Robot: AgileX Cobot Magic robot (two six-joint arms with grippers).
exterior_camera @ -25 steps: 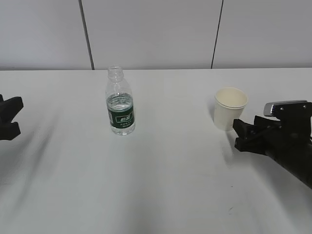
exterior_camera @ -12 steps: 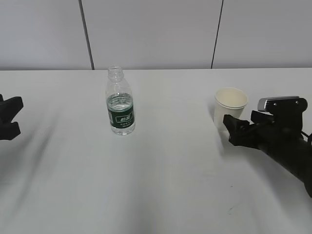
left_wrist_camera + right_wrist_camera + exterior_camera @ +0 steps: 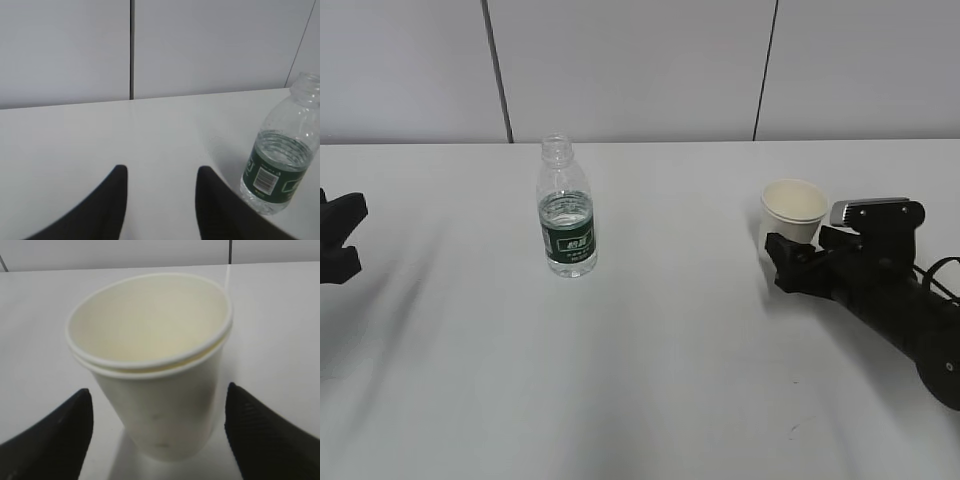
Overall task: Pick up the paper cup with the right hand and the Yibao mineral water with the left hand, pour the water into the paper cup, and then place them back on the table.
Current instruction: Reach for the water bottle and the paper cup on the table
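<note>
Exterior view: the cup [image 3: 793, 222] stood upright on the table [image 3: 650, 360], right of centre, with the right gripper [image 3: 798, 258] low at its base on the near side, fingers spread to either side and holding nothing. The bottle [image 3: 566, 208] stood upright left of centre, capless, well apart from the left gripper [image 3: 338, 238], which sat at the far left edge with nothing in it. The right arm was thus the nearer to its object; the left had the whole left part of the table to cross. Left wrist view: the two fingers [image 3: 112, 200] stood partly open over bare table, and the bottle [image 3: 278, 170] lay ahead and to the right of them, outside the gap, its long axis vertical. Right wrist view: the cup [image 3: 152, 365] stood between the widely parted fingers [image 3: 55, 437], its wall clear of both pads, its axis upright and roughly centred in the gap. Judged from this, the closing of the right gripper would depend on the cup remaining centred, so that both pads meet the wall together without tipping it.
</note>
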